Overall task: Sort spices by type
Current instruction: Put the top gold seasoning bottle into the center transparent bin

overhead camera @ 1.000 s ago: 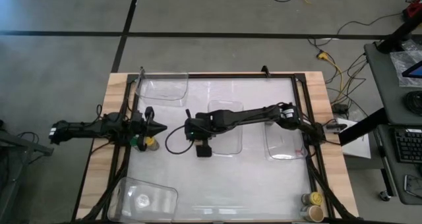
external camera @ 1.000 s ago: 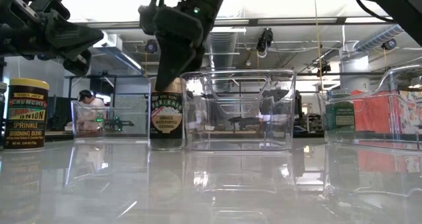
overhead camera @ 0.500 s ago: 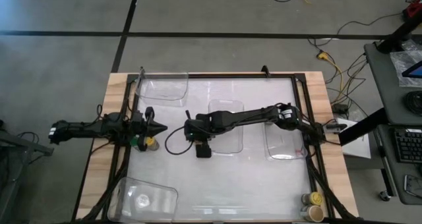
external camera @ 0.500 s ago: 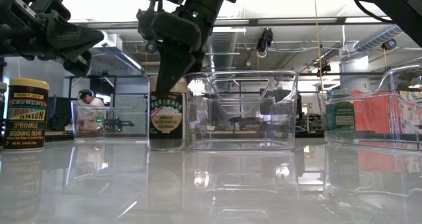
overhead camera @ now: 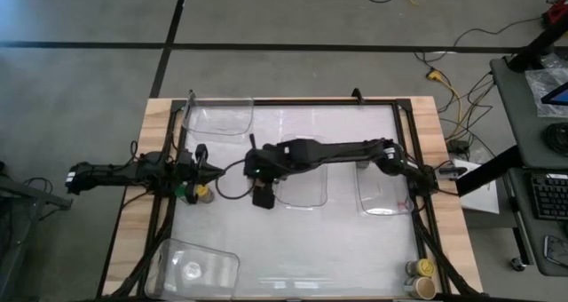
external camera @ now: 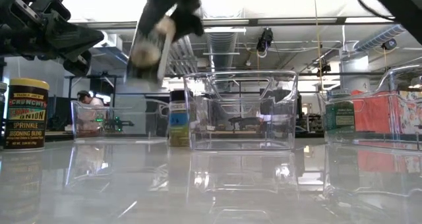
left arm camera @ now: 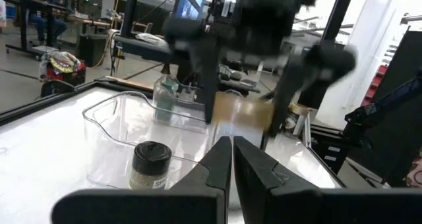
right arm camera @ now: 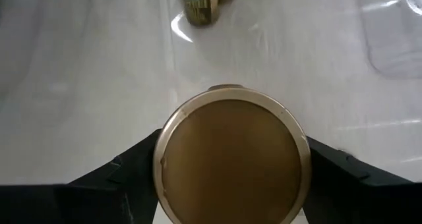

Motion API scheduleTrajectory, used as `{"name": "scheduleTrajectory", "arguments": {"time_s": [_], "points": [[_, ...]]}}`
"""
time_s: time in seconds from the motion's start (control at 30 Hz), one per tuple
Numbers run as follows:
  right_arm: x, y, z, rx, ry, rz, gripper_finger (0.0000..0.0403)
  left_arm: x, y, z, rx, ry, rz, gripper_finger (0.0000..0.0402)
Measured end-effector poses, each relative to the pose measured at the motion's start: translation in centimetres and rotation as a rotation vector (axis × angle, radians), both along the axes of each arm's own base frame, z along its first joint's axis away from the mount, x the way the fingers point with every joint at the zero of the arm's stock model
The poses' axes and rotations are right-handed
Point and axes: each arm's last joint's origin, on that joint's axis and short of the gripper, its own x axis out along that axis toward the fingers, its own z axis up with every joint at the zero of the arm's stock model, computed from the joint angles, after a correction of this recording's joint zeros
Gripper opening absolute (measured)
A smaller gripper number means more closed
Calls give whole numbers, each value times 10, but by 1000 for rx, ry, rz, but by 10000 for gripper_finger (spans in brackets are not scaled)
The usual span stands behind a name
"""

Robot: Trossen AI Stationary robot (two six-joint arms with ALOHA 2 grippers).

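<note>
**Right pincer holds a tan-lidded jar above the counter**

The right pincer (right arm camera: 227,184) is closed on a spice jar with a tan lid (right arm camera: 231,159); its two dark fingers (right arm camera: 125,178) press on both sides of the jar. In the low view this jar (external camera: 146,49) hangs in the air, tilted, with nothing under it except the counter (external camera: 211,184). In the high view the right pincer (overhead camera: 263,194) is just beside the near-left corner of the middle clear bin (overhead camera: 302,173).

Beside the held jar, a little behind it, another jar (external camera: 178,118) stands upright on the counter, close to the wall of the middle bin (external camera: 241,109).

The left pincer (left arm camera: 232,159) waits at the left side of the counter with its fingers nearly together (only a thin gap shows between them) and it holds nothing. Just below the left pincer (overhead camera: 213,170) in the high view are two jars, one with a green lid (overhead camera: 188,193) and one with a yellow lid (overhead camera: 203,193). The left wrist view shows a black-lidded jar (left arm camera: 150,165) in front of this pincer.

Far from both pincers, at the near right corner of the counter, two more jars (overhead camera: 421,278) stand together.
</note>
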Motion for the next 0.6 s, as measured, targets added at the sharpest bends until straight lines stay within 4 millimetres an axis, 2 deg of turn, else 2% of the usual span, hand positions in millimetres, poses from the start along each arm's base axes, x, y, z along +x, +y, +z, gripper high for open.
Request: {"name": "scheduleTrajectory", "arguments": {"time_s": [0.17, 0.3, 0.47, 0.6], "points": [[-35, 5, 37, 6, 23, -104, 268, 0, 0, 0, 0, -3, 0, 2], [-57, 13, 49, -63, 88, -151, 272, 0, 0, 0, 0, -1, 0, 2], [-74, 20, 46, -71, 176, -165, 269, 0, 0, 0, 0, -1, 0, 2], [-75, 22, 25, -86, 245, -167, 270, 0, 0, 0, 0, -1, 0, 2]]}}
